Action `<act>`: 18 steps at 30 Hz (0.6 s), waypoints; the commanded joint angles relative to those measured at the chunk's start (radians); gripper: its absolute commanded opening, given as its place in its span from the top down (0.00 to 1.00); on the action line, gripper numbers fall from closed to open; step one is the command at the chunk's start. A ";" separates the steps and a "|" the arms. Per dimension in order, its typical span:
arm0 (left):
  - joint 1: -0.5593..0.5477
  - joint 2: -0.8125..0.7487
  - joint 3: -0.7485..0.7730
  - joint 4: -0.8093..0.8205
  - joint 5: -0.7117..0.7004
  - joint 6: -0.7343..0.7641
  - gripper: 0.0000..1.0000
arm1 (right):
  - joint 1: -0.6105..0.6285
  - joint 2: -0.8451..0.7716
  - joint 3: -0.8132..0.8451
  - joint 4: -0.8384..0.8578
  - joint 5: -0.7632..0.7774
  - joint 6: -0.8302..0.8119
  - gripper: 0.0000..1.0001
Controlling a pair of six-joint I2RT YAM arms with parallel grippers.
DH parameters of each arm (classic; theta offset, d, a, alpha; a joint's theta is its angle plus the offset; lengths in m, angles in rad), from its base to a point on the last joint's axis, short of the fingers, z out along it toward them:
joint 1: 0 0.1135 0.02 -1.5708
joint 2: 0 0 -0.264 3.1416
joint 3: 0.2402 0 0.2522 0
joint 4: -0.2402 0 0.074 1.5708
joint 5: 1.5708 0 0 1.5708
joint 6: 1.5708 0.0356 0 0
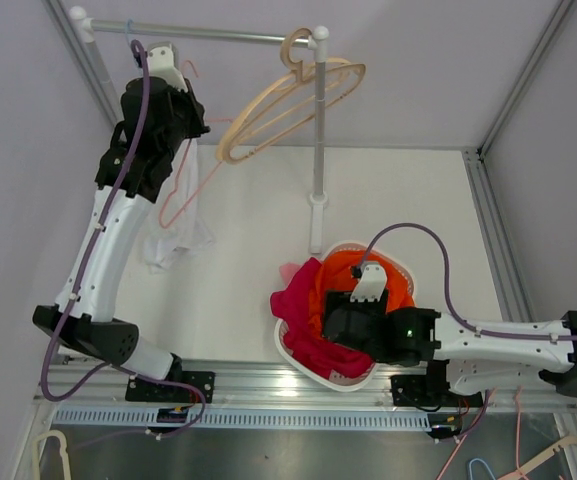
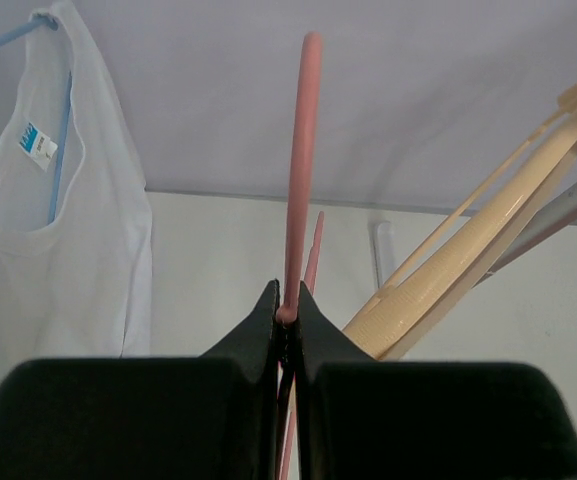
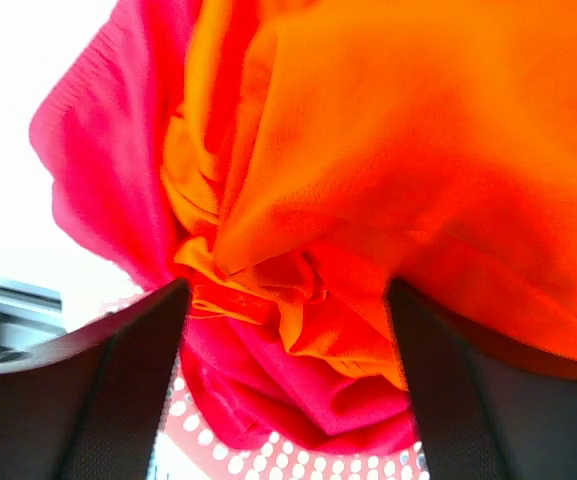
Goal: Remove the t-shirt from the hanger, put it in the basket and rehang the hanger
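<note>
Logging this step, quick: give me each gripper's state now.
Left gripper: shut on the pink hanger.
Right gripper: open, fingers spread over the orange shirt.

Even, diffuse light is filling the overhead view, casting barely any shadow on the white table (image 1: 398, 190). In the left wrist view the black fingers (image 2: 253, 335) are sitting soft and out of focus in the foreground, while the background is staying fairly sharp. The right wrist view is blowing out to pure white at upper left, and the orange cloth (image 3: 418, 150) is oversaturating and blurring at close range.
</note>
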 commanded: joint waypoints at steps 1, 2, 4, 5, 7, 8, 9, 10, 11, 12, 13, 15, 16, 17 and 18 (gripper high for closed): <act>0.006 0.006 0.115 0.070 0.006 -0.016 0.99 | 0.007 -0.065 0.073 -0.107 0.081 -0.012 0.12; 0.006 0.019 0.144 0.065 0.001 -0.015 0.99 | 0.011 -0.077 0.083 -0.109 0.083 -0.023 0.08; 0.006 0.054 0.190 0.061 0.000 -0.004 1.00 | 0.023 -0.115 0.108 -0.101 0.089 -0.052 0.01; 0.006 0.066 0.215 0.064 0.003 -0.003 0.99 | 0.031 -0.129 0.114 -0.094 0.093 -0.063 0.01; 0.006 0.083 0.216 0.100 0.024 0.019 0.99 | 0.051 -0.166 0.126 -0.078 0.101 -0.090 0.00; 0.005 0.088 0.213 0.149 0.044 0.028 0.99 | 0.057 -0.175 0.128 -0.075 0.112 -0.098 0.00; 0.005 0.092 0.210 0.177 0.057 0.046 0.99 | 0.066 -0.185 0.128 -0.071 0.115 -0.104 0.00; 0.005 0.108 0.203 0.201 0.073 0.059 0.99 | 0.071 -0.192 0.125 -0.071 0.119 -0.110 0.01; 0.005 0.118 0.201 0.255 0.115 0.074 0.99 | 0.075 -0.205 0.123 -0.071 0.124 -0.117 0.01; 0.005 0.132 0.204 0.277 0.135 0.111 0.99 | 0.083 -0.211 0.120 -0.072 0.135 -0.118 0.00; 0.005 0.166 0.216 0.289 0.141 0.126 0.99 | 0.086 -0.217 0.116 -0.071 0.138 -0.121 0.00; 0.005 0.201 0.277 0.275 0.123 0.160 0.99 | 0.097 -0.235 0.110 -0.069 0.149 -0.129 0.01; 0.005 0.216 0.291 0.262 0.117 0.165 0.99 | 0.100 -0.243 0.105 -0.069 0.153 -0.127 0.01; 0.005 0.236 0.323 0.240 0.118 0.163 0.99 | 0.100 -0.257 0.094 -0.069 0.156 -0.124 0.01; 0.005 0.238 0.328 0.201 0.167 0.169 0.99 | 0.100 -0.264 0.088 -0.068 0.161 -0.121 0.01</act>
